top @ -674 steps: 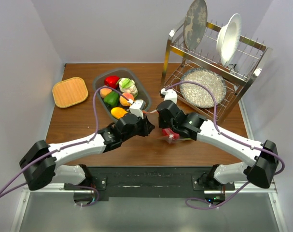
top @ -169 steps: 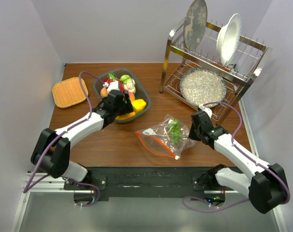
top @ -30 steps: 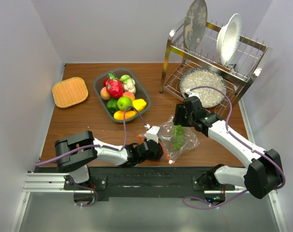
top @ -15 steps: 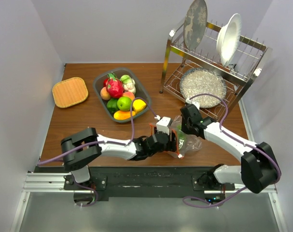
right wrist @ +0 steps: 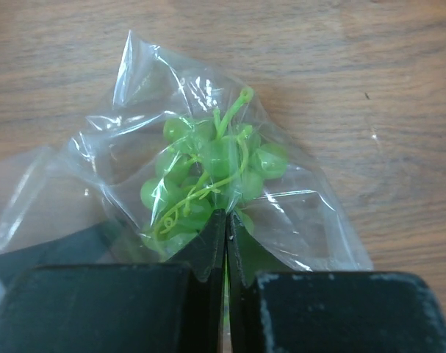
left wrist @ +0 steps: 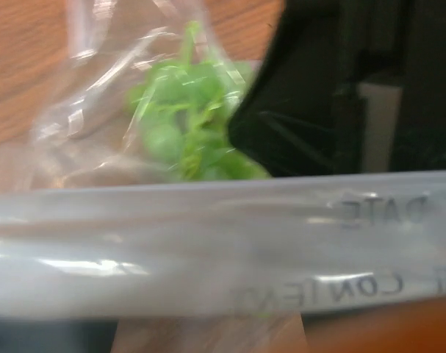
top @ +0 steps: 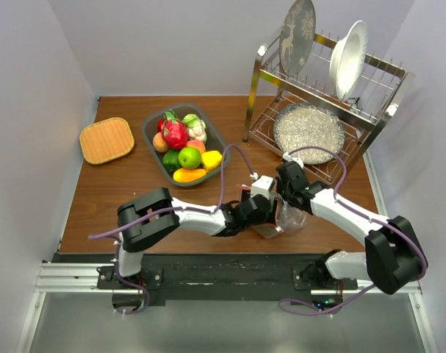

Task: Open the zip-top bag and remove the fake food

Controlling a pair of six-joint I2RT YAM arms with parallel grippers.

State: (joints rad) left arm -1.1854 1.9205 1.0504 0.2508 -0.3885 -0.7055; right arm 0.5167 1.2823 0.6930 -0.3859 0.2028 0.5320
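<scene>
The zip-top bag (top: 290,219) lies bunched near the table's front edge. Through its clear plastic shows the fake food (right wrist: 208,173), a green bunch of small balls on a curly stem. My right gripper (right wrist: 226,218) is shut, pinching a fold of the bag's plastic just in front of that bunch; from above the right gripper (top: 286,202) hangs over the bag. My left gripper (top: 268,208) presses against the bag from the left. In the left wrist view the bag's thick top strip (left wrist: 208,243) fills the width, hiding that gripper's fingers, with the green food (left wrist: 186,132) behind.
A grey bin (top: 150,126) of toy fruit stands at the back left, with a woven mat (top: 106,140) beside it. A metal dish rack (top: 261,81) with plates and a glass bowl (top: 308,132) occupies the back right. Both arms meet over the bag.
My left arm has reached further right, up against the bag. The right gripper has closed on the bag's plastic, and the bag has bunched up toward the right.
</scene>
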